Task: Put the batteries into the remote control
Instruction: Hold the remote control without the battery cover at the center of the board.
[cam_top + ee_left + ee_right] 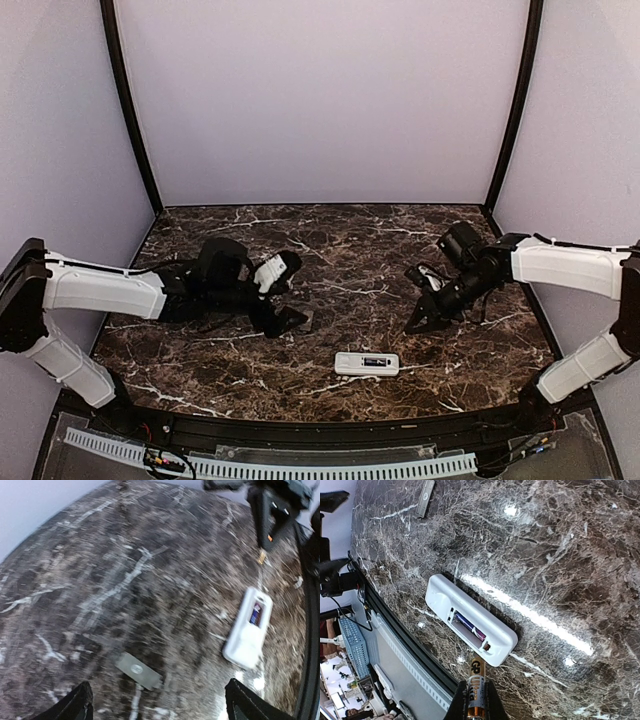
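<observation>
The white remote control [366, 364] lies back-up near the table's front edge, its battery bay open. One blue-and-purple battery [467, 625] sits in the bay of the remote control [440, 597]; the slot beside it is bare. My right gripper [476, 705] is shut on a gold-and-black battery [476, 685], whose tip points at the remote's near end, just short of it. In the top view the right gripper [420, 322] hovers up and to the right of the remote. My left gripper [160, 707] is open and holds nothing, above the flat grey cover piece [138, 670].
The left wrist view is motion-blurred; it shows the remote control [248, 627] to the right and the right gripper [272, 510] with its battery [261, 556] beyond. A black rail [395, 625] borders the table's front edge close to the remote. Purple walls enclose the marble table [330, 240].
</observation>
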You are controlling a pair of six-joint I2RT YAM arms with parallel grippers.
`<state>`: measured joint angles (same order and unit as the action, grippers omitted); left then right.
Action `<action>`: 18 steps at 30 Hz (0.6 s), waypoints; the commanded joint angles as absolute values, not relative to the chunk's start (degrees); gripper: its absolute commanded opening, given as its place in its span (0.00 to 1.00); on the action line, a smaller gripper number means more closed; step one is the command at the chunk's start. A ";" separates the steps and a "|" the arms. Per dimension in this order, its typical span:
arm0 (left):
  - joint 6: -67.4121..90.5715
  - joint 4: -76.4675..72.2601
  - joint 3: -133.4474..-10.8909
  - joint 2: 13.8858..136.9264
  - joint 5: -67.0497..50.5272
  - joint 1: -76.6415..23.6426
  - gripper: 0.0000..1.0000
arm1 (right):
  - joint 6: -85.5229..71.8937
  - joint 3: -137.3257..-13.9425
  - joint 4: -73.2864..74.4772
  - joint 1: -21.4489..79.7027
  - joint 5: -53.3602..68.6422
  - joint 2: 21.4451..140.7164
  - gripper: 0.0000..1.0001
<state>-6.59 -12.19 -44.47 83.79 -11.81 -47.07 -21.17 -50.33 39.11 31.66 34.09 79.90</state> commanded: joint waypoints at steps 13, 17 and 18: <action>-26.94 -4.30 -52.23 98.29 -18.85 -61.43 0.93 | -34.50 -43.92 26.25 39.85 30.15 67.85 0.00; -29.24 -3.53 -56.32 103.92 -17.67 -61.44 0.93 | -36.09 -43.32 25.35 41.82 29.42 66.78 0.00; -29.43 -2.84 -56.99 105.70 -17.84 -61.44 0.93 | -36.53 -42.94 25.44 41.98 29.25 66.22 0.00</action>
